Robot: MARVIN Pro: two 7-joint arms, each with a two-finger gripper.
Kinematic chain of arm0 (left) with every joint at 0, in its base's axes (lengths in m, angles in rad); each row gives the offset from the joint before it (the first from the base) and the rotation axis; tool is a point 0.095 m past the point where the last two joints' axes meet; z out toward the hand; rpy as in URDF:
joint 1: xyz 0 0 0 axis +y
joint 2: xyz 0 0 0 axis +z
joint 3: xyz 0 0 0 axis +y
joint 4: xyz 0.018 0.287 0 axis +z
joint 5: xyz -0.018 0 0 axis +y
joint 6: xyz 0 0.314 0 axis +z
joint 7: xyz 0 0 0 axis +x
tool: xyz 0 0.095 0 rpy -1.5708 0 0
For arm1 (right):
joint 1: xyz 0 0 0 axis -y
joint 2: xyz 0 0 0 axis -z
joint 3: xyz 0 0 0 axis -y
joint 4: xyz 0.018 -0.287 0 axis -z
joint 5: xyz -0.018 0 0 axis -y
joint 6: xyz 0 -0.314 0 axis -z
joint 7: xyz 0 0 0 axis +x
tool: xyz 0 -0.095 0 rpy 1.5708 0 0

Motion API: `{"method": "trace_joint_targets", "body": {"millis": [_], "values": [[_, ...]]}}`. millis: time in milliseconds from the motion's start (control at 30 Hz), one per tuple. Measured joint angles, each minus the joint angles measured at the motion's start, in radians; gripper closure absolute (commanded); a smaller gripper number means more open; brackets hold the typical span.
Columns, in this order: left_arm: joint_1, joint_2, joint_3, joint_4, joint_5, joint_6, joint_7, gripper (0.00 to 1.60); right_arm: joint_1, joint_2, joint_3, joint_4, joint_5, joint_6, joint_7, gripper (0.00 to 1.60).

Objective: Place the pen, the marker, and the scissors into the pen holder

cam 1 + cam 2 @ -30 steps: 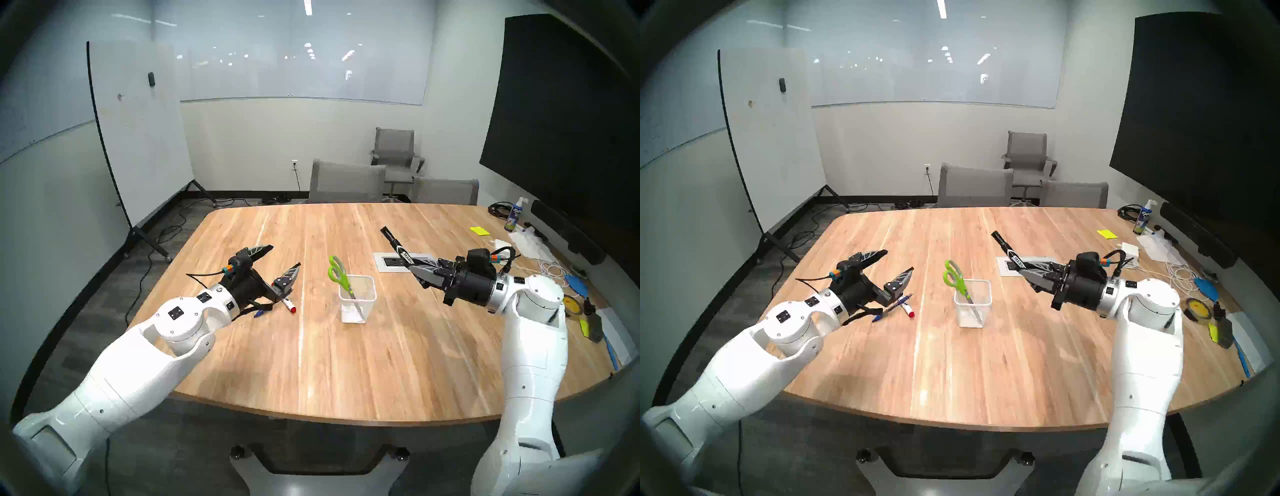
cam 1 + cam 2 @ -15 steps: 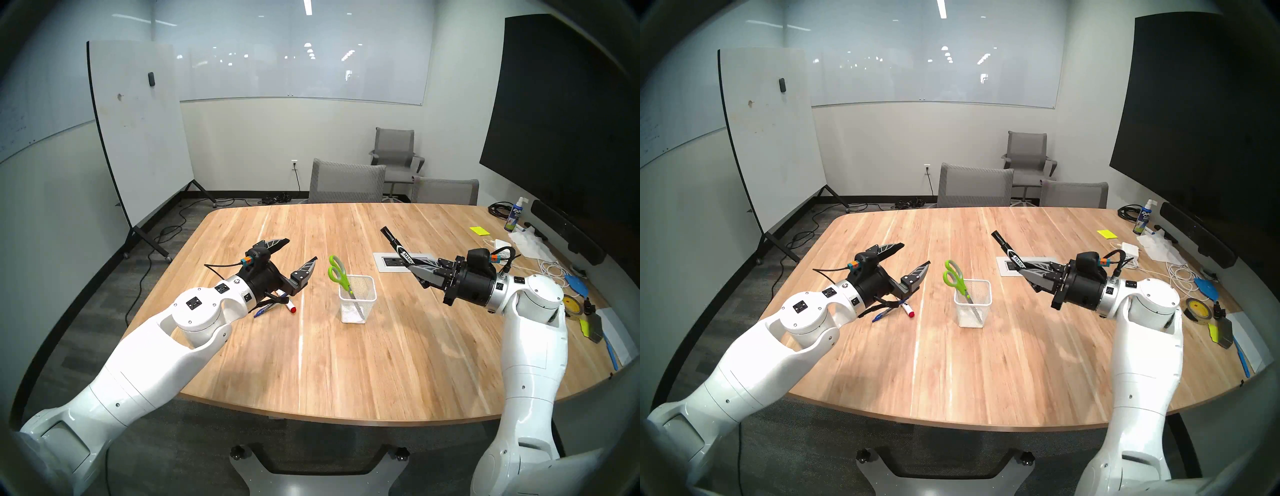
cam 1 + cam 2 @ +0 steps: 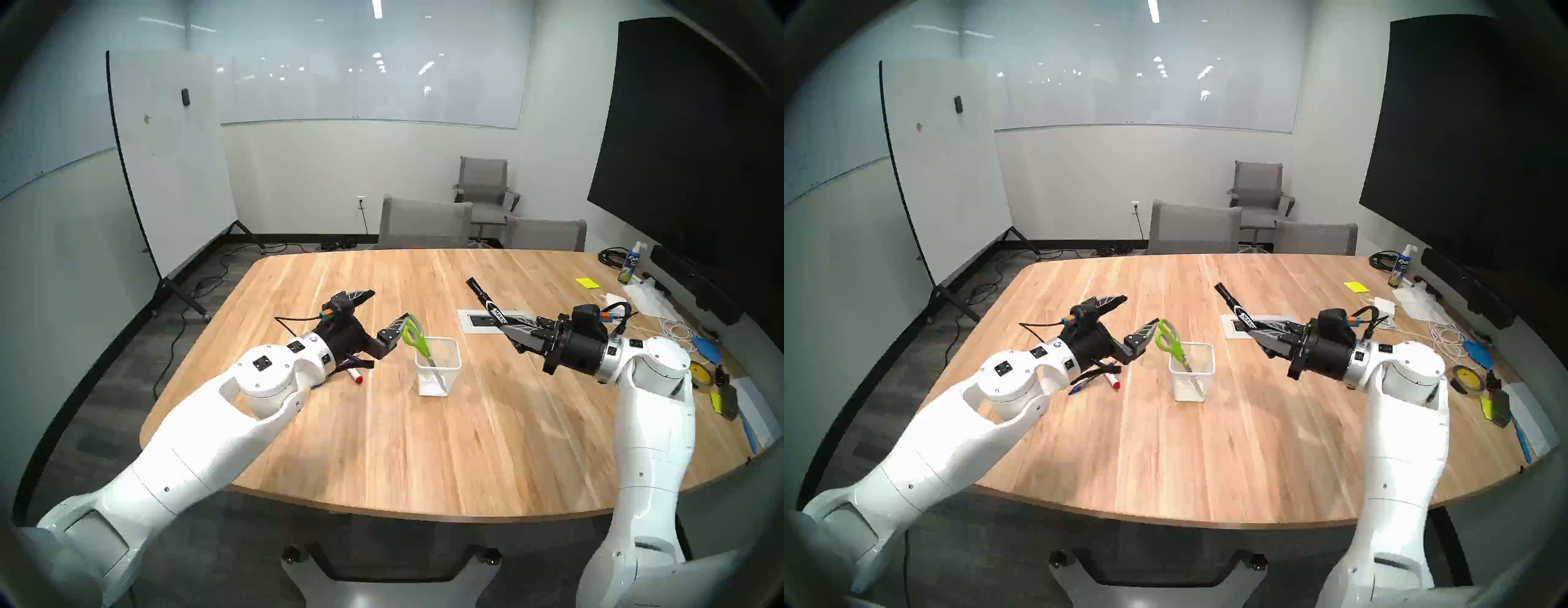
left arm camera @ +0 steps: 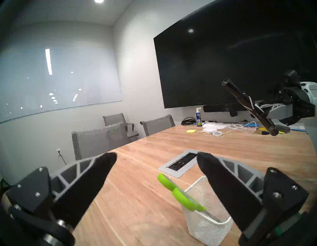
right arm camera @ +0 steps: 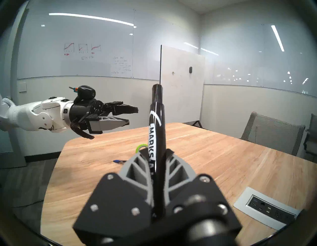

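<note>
Black marker [image 3: 488,302], white "MARKS" lettering, clamped by right gripper [image 3: 511,333]; lime-green scissors [image 3: 413,335] stood in white mesh pen holder [image 3: 439,367]; left gripper [image 3: 388,305] spread wide, empty.

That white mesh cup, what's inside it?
The pen holder holds the scissors, blades down, green handles leaning out over its rim. Nothing else shows through the mesh; the very bottom is hard to make out.

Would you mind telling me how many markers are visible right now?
2. The black marker is clamped in the right gripper, raised above the table. The white marker with red ends lies on the table, partly hidden beneath the left gripper.
</note>
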Motion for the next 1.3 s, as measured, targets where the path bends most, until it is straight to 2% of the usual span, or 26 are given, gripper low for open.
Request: {"method": "trace_joint_targets", "body": {"millis": [700, 1300], "values": [[-0.082, -0.095, 0.075, 0.057, 0.042, 0.056, 0.010, 0.00, 0.001, -0.001, 0.001, 0.000, -0.002, 0.000, 0.000, 1.60], [-0.122, -0.142, 0.079, 0.083, 0.034, 0.057, 0.016, 0.00, 0.001, -0.002, 0.002, 0.000, -0.003, 0.000, 0.000, 1.60]]}}
